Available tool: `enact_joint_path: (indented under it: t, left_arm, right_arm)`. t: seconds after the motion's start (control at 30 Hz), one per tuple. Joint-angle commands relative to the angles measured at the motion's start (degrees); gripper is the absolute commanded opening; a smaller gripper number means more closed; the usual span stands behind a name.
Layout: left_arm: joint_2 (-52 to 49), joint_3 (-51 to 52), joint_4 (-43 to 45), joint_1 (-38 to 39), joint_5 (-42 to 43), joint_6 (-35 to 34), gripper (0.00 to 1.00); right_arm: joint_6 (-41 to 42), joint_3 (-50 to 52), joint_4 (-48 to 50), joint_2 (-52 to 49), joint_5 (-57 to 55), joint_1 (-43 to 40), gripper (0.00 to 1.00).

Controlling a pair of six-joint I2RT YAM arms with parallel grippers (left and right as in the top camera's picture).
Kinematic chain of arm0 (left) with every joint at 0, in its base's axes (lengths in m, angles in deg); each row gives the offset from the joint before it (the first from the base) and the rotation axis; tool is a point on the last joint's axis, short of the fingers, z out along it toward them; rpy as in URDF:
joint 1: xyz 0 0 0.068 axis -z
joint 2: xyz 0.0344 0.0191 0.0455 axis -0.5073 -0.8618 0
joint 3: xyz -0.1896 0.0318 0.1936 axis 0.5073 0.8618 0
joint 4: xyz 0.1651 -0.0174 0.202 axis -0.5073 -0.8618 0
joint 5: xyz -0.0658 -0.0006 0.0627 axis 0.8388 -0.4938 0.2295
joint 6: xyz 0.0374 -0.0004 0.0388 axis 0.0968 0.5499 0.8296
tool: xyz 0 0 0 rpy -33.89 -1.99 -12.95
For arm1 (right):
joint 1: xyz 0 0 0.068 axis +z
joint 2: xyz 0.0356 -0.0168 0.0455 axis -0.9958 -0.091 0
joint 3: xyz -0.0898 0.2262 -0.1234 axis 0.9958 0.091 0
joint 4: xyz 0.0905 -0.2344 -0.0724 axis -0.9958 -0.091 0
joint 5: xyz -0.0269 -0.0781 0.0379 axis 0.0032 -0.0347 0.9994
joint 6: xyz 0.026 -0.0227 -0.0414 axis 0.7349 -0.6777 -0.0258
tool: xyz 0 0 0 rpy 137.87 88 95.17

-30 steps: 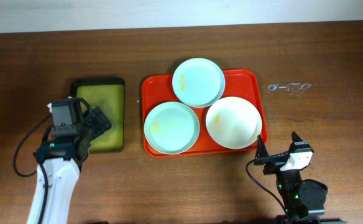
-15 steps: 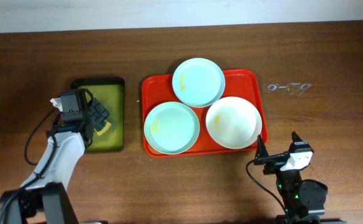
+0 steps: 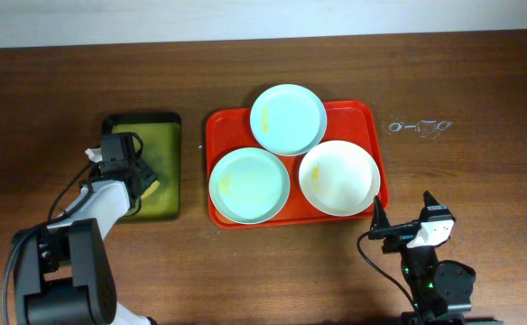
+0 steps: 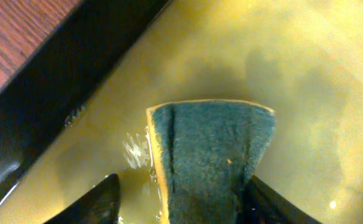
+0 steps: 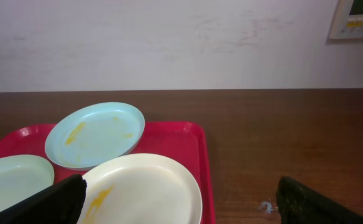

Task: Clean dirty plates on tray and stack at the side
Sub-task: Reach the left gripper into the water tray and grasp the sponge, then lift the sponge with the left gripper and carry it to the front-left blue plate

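The left arm's own bulk hides most of its claw from above, and the wrist view cuts off the near end of the sponge (image 4: 209, 149). So I see only the left gripper (image 4: 183, 180) with jaws parted either side of it, one finger close against the sponge, a gap showing at the other, no pinch that I can see. The sponge has a coarse dark-green scouring face on yellow foam and lies in the olive-green tray (image 3: 164, 149), whose floor looks wet and glossy inside a black rim. A small glinting thing (image 3: 417, 127) on the wooden table (image 3: 480, 81) is too small to make out. The red tray (image 3: 358, 113), smooth plastic with rounded corners, sits mid-table with bare wood on all sides. The far mint plate (image 3: 288, 118) overhangs its far rim; the near mint plate (image 3: 249, 185) and the cream plate (image 3: 338, 177) crowd the rest, rims meeting, faint yellow smears on each. The right gripper (image 3: 402, 204) hovers above the table near its front edge, jaws wide apart and empty.
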State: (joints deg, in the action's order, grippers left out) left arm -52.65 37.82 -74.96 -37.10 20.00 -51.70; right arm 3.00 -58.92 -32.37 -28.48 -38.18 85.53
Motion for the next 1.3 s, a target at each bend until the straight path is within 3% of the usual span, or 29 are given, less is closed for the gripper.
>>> enact_joint_path:
  t: [0.0, 0.07, 0.1, 0.13, 0.17, 0.2, 0.23, 0.4, 0.43, 0.53, 0.63, 0.83, 1.07, 1.27]
  left_arm:
    - [-0.37, -0.79, -1.77, -0.42, -0.72, 0.2, 0.39]
    - [-0.37, -0.79, -1.6, -0.42, -0.76, 0.2, 0.09]
    - [-0.37, -0.79, -1.33, -0.44, -0.76, 0.2, 0.0]
    - [-0.35, -0.79, -1.27, -0.42, -0.76, 0.2, 0.0]
    - [-0.37, -0.79, -1.29, -0.44, -0.74, 0.2, 0.25]
    - [-0.35, -0.79, -1.31, -0.42, -0.74, 0.2, 0.78]
    - [-0.37, -0.79, -1.51, -0.42, -0.72, 0.2, 0.97]
    - [-0.37, -0.79, -4.11, -0.42, -0.46, 0.2, 0.99]
    - [-0.37, -0.79, -4.44, -0.42, -0.15, 0.2, 0.95]
    - [-0.37, -0.79, -4.5, -0.42, -0.11, 0.2, 0.27]
    - [-0.35, -0.79, -4.39, -0.44, -0.13, 0.2, 0.02]
    - [3.58, -2.95, -5.4, -0.42, -0.09, 0.22, 0.0]
    - [22.36, -4.31, -7.67, -0.42, 7.5, 0.22, 0.0]
    - [33.57, -4.31, -9.97, -0.42, 7.85, 0.22, 0.0]
  right_arm:
    - [0.31, 0.31, -0.37, 0.42, -0.31, 0.42, 0.98]
    - [0.31, 0.31, -0.37, 0.44, -0.31, 0.42, 0.98]
    - [0.31, 0.31, -0.35, 0.44, -0.31, 0.42, 0.98]
    - [0.31, 0.31, -0.37, 0.44, -0.31, 0.42, 0.98]
    - [0.31, 0.31, -0.37, 0.44, -0.31, 0.42, 0.98]
    - [0.31, 0.31, -0.37, 0.42, -0.31, 0.42, 0.98]
    - [0.31, 0.31, -0.37, 0.42, -0.31, 0.42, 0.98]
    - [0.31, 0.31, -0.37, 0.44, -0.31, 0.42, 0.98]
    - [0.31, 0.31, -0.37, 0.44, -0.31, 0.42, 0.98]
    - [0.31, 0.31, -0.37, 0.42, -0.31, 0.42, 0.98]
    - [0.31, 0.31, -0.37, 0.42, -0.31, 0.42, 0.98]
    - [0.31, 0.31, -0.37, 0.44, -0.31, 0.42, 0.98]
    - [0.31, 0.31, -0.37, 0.44, -0.31, 0.42, 0.98]
    - [0.31, 0.31, -0.35, 0.44, -0.31, 0.42, 0.98]
